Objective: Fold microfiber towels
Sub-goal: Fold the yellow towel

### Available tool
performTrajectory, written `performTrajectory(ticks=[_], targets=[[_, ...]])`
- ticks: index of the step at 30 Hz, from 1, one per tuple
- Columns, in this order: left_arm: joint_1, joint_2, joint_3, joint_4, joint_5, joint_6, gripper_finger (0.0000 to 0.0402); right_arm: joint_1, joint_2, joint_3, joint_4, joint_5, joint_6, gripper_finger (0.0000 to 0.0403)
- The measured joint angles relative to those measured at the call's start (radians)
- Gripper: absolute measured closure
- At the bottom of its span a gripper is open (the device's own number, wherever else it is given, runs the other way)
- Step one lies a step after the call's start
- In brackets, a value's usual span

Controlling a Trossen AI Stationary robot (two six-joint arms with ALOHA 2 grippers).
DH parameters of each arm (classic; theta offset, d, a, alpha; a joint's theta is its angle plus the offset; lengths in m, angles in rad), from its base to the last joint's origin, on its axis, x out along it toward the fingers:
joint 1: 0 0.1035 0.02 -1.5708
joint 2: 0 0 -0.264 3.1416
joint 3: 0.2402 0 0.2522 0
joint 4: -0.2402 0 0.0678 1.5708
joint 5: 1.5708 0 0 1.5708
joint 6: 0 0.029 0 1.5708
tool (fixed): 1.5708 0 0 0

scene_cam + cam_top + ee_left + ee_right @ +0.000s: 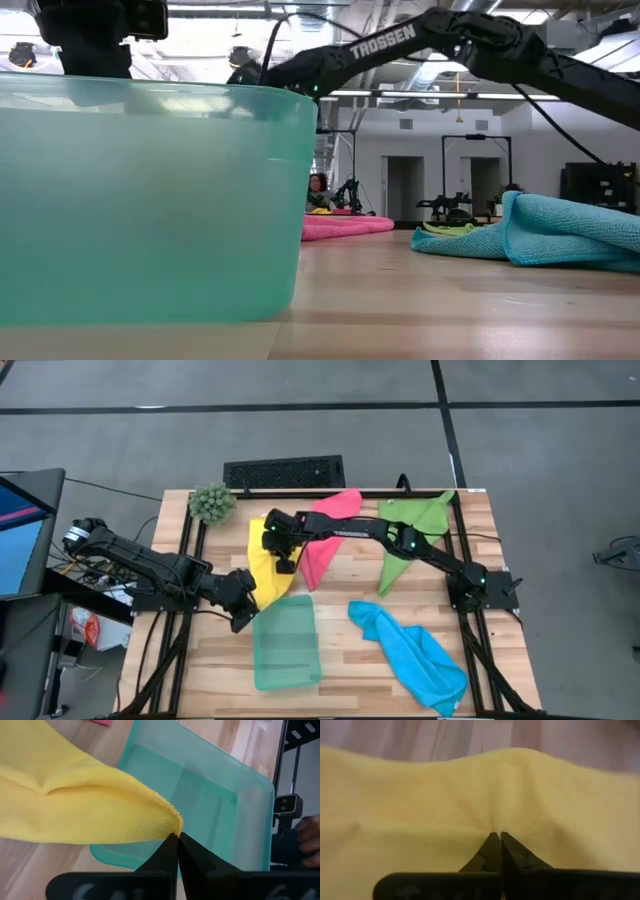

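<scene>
only the wrist views show the grips: the left gripper [177, 837] is closed on a corner of the yellow towel [75, 805], the right gripper [496, 837] pinched shut on its edge. from above, the yellow towel is seen stretched between them near the tabletop's middle, beside the pink towel [325, 540]; the green towel [410, 535] lies toward the far right corner, the blue towel [415, 650] near the front edge. the teal tray [286, 640] is seen empty.

arms: dark, jointed | marking: white "TROSSEN" | end effector fingers: black
</scene>
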Motion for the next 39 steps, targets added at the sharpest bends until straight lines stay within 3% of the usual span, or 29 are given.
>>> performTrajectory(ticks=[7,17,22,32,39], targets=[[0.0,0.0,0.0,0.0,-0.018,-0.011,0.0401,-0.02,-0.081,0.0,-0.099,-0.022,0.001,0.0375],[0.0,0.0,0.0,0.001,-0.018,-0.053,0.0401,-0.115,-0.298,0.001,-0.429,-0.339,0.045,0.0376],[0.0,0.0,0.0,-0.027,-0.02,-0.053,0.0401,-0.121,-0.38,0.001,-0.606,-0.39,-0.029,0.0372],[0.0,0.0,0.0,-0.047,-0.106,-0.026,0.0401,-0.046,-0.497,0.0,-0.693,-0.376,-0.092,0.0379],[0.0,0.0,0.0,-0.041,-0.143,-0.026,0.0401,0.031,-0.533,0.001,-0.663,-0.072,-0.196,0.0376]])
